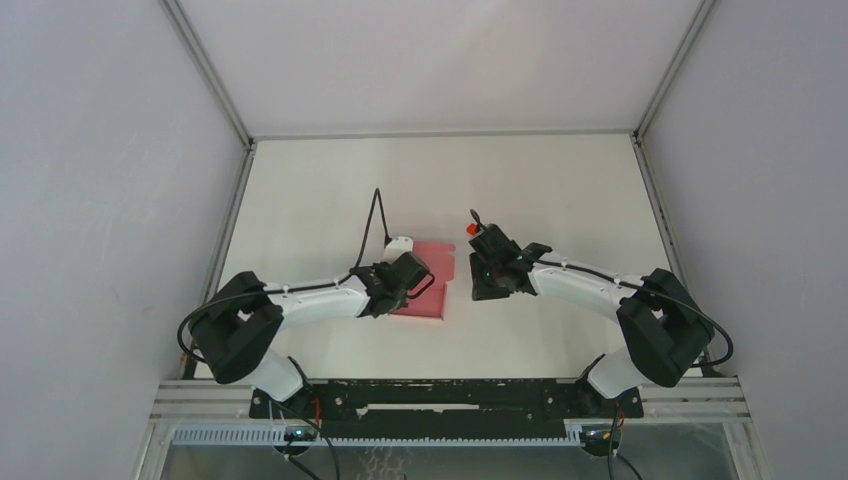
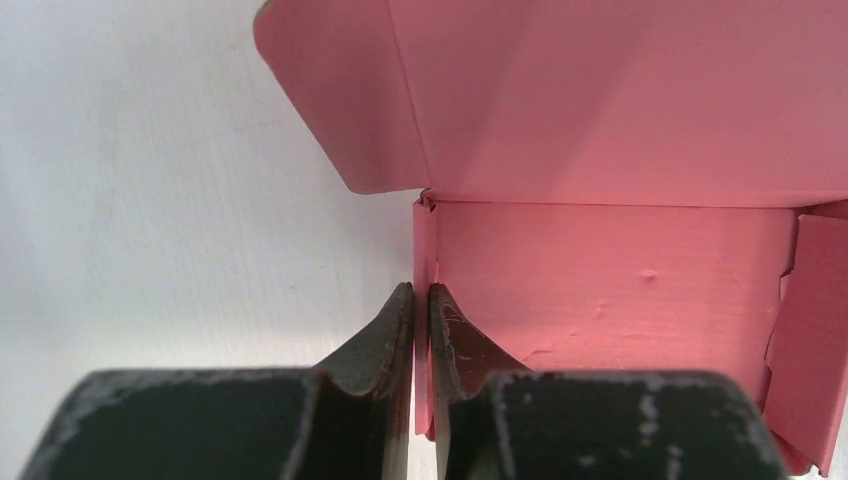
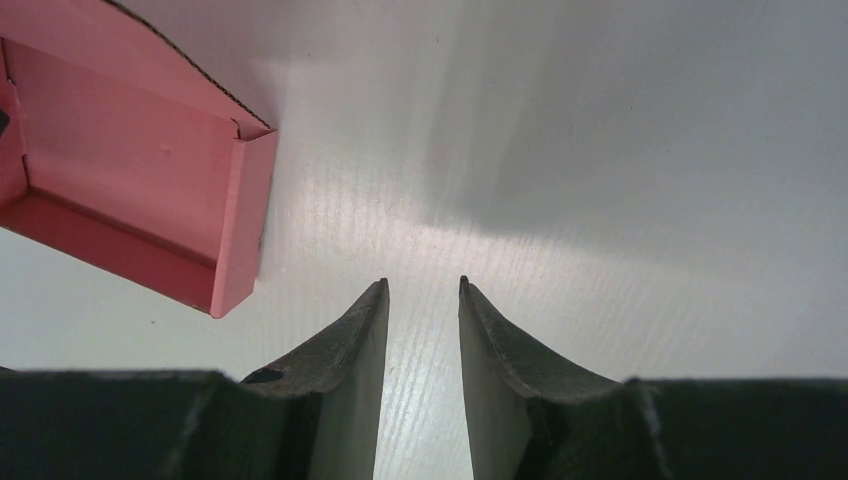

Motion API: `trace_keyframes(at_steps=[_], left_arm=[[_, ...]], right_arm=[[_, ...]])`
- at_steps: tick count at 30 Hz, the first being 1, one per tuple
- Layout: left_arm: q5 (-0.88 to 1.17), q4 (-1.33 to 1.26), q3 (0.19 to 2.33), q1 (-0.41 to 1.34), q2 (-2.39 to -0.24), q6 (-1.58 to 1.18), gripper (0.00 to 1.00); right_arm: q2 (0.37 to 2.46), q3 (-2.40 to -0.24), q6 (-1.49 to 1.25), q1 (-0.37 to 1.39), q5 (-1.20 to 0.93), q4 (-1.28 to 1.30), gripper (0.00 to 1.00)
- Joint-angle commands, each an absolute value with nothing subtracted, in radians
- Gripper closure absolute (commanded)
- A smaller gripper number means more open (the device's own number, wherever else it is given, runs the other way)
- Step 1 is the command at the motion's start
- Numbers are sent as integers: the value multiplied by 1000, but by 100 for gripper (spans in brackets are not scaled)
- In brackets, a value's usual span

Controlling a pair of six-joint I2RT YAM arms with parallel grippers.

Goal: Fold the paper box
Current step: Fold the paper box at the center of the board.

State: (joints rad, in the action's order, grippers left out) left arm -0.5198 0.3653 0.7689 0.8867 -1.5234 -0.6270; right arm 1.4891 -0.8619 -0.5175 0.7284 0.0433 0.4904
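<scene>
MID-TABLE, SOMEWHAT NEARER THE NEAR EDGE: The paper box (image 2: 600, 270) sits as an open pink tray. Its side walls are raised and its broad lid panel (image 2: 600, 90) lies open toward the far edge. My left gripper (image 2: 420, 295) is pinched tight on the thin left-hand wall (image 2: 425, 245), with the card sandwiched between both fingers. My right gripper (image 3: 424, 285) hangs over the bare table (image 3: 620, 150) just beside the box on the side toward the right edge. Its fingers are parted by a narrow gap with nothing between them, and they do not touch the card.

By my reading, the step in hand is setting the walls — the left one is being held upright while the lid waits. The next move likely calls for my right gripper to come in on the right-hand flap (image 2: 810, 330), which looks loose, and press it square before the lid is brought over. The card is light, so a hard push could slide the whole tray.

No brand, label or lettering can be read anywhere on the card — it is plain pink throughout.
</scene>
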Motion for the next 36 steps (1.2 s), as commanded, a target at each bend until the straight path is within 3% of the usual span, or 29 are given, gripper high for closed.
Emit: trace_keyframes(at_steps=[1, 36], left_arm=[[-545, 384, 804, 881, -1541, -607, 86], [-730, 609, 946, 917, -1699, -657, 89]], right_arm=[[1464, -857, -487, 720, 51, 473, 60], [1425, -823, -468, 689, 42, 458, 61]])
